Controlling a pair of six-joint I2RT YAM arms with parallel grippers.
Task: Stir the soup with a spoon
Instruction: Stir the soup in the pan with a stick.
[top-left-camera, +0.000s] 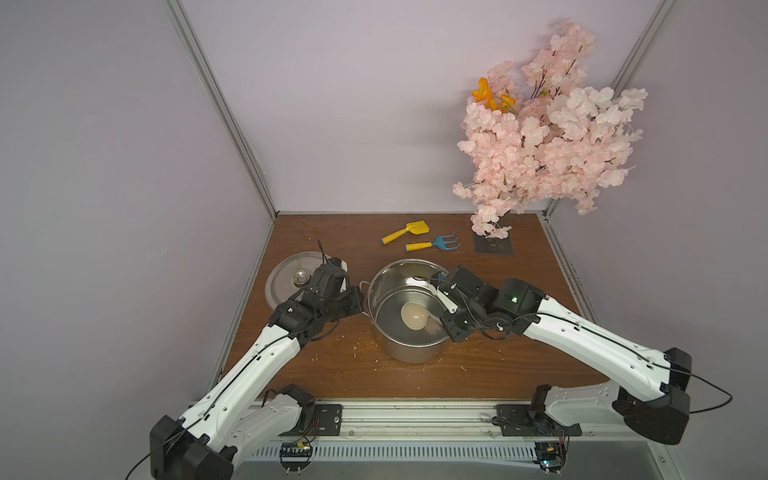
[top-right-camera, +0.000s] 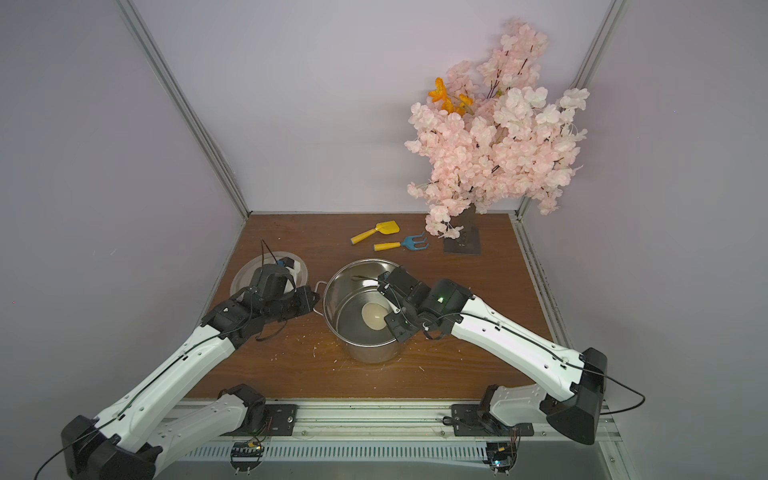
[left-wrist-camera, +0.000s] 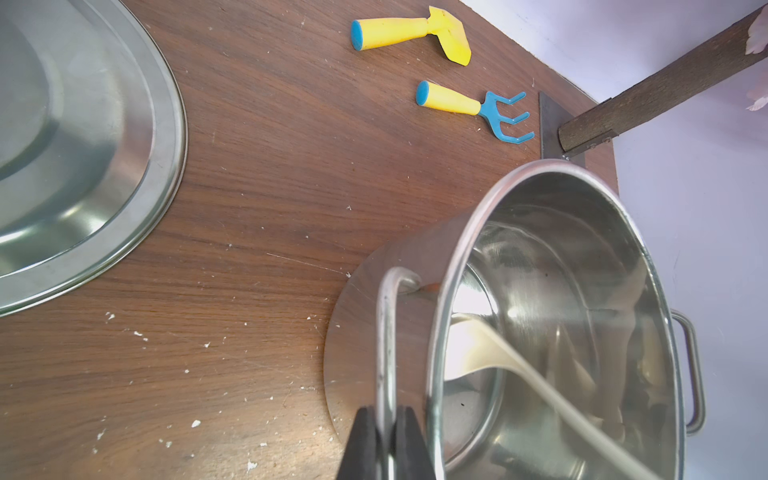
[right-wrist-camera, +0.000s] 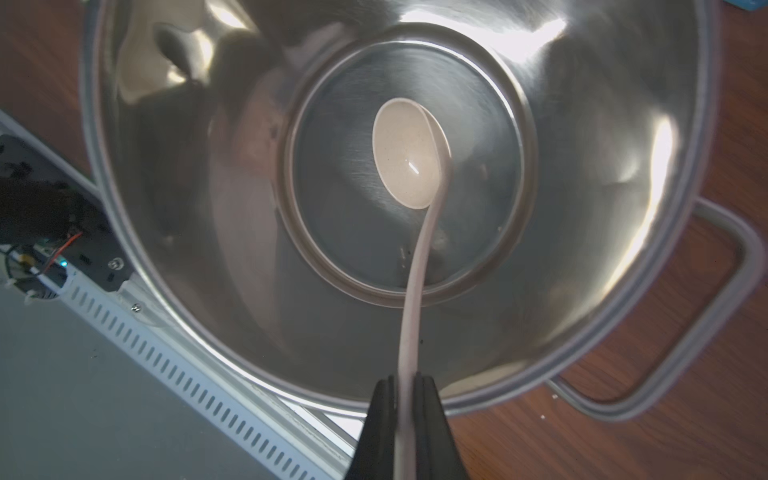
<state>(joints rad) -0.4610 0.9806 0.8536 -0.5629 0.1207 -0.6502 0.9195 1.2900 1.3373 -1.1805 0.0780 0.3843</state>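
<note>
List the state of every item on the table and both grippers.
Pot: upright, uncovered, no soup visible.
Lid: off, lying flat beside the pot.
Ladle: bowl down inside the pot.
Left gripper: shut on the pot handle.
Right gripper: shut on the ladle.
Shovel: lying loose, untouched.
Rake: lying loose, untouched.

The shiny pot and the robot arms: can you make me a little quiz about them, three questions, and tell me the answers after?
1. True or false: the right gripper is shut on the ladle.
2. What is the left gripper pinching? A) the lid B) a pot handle C) the yellow shovel
3. Fill in: the ladle's round bowl is down inside the ____.
Key: 1 true; 2 B; 3 pot.
</note>
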